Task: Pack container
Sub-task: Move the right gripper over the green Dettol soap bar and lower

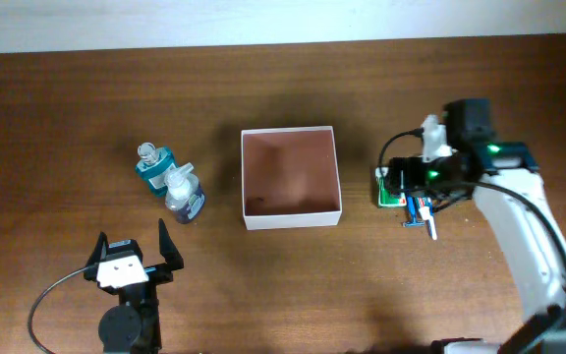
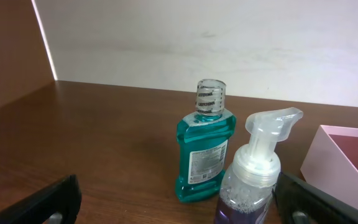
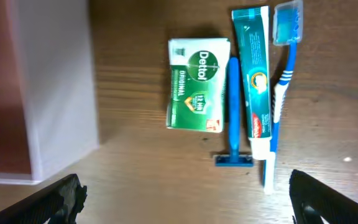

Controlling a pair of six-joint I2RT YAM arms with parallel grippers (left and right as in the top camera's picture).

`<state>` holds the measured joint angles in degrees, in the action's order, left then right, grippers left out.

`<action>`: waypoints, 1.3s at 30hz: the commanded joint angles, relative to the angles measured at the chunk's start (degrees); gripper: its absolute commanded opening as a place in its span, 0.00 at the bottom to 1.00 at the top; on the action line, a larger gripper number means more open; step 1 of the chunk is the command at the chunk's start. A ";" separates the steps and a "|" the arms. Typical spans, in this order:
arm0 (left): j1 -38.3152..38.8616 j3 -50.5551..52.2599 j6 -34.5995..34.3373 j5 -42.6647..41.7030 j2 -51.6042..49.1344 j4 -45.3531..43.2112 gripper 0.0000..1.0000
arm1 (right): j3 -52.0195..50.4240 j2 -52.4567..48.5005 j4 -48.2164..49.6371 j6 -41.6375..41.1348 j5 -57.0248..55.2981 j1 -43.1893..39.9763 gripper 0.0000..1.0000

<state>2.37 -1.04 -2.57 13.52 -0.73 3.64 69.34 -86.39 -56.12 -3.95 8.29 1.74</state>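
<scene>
The container (image 1: 292,219), a square white box with a reddish-brown inside, stands mid-table and holds nothing visible. Its wall shows in the right wrist view (image 3: 58,93) and the left wrist view (image 2: 328,163). My right gripper (image 1: 395,177) is open and empty above a green Dettol soap box (image 3: 196,92), a blue razor (image 3: 233,118), a toothpaste tube (image 3: 257,81) and a blue toothbrush (image 3: 283,68), just right of the container. My left gripper (image 1: 133,254) is open and empty, near the front edge. It faces a teal mouthwash bottle (image 2: 204,152) and a purple pump bottle (image 2: 257,177).
The two bottles stand left of the container, with the mouthwash (image 1: 153,165) behind the pump bottle (image 1: 184,194). The soap box (image 1: 391,195) and the toothbrush group (image 1: 423,214) lie flat on the wood, right of the container. A pale wall runs along the far table edge.
</scene>
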 commanded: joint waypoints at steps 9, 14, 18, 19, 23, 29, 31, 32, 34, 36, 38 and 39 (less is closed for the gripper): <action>-0.31 0.52 0.92 -0.63 0.33 -0.13 0.99 | 0.72 -6.54 4.96 -11.15 -10.32 7.08 0.98; -0.31 0.52 0.92 -0.63 0.33 -0.13 0.99 | 0.70 -9.33 7.17 -11.78 -10.51 6.88 0.98; -0.31 0.52 0.90 -0.63 0.33 -0.13 0.99 | 0.70 -11.87 8.41 -11.52 -10.54 6.88 0.99; -0.31 0.52 0.92 -0.61 0.33 -0.13 0.99 | 0.70 -12.55 8.76 -11.52 -10.56 6.88 0.99; -0.31 0.52 0.92 -0.63 0.33 -0.13 0.99 | 0.70 -15.19 10.16 -9.75 -10.54 6.88 0.99; -0.31 0.52 0.92 -0.63 0.33 -0.13 0.99 | 0.70 -18.01 11.96 -6.67 -10.51 6.88 0.99; -0.31 0.52 0.92 -0.63 0.33 -0.13 0.99 | 0.70 -18.75 12.50 -5.40 -10.51 6.88 0.99; -0.31 0.52 0.92 -0.63 0.33 -0.13 0.99 | 0.70 -19.04 12.74 -5.25 -10.51 6.88 0.99; -0.31 0.52 0.92 -0.61 0.33 -0.13 0.99 | 0.70 -19.54 13.40 -5.25 -10.51 6.88 0.99; -0.31 0.52 0.92 -0.61 0.33 -0.13 0.99 | 0.70 -19.87 13.92 -5.29 -10.47 6.88 0.96; -0.31 0.52 0.92 -0.63 0.33 -0.13 0.99 | 0.68 -20.09 14.32 -5.29 -10.47 6.88 0.87; -0.31 0.52 0.92 -0.63 0.33 -0.13 0.99 | 0.68 -20.09 14.47 -5.29 -10.45 6.88 0.87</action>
<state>2.37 -1.04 -2.57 13.52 -0.73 3.66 69.34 -105.62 -42.02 -9.78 -1.32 8.71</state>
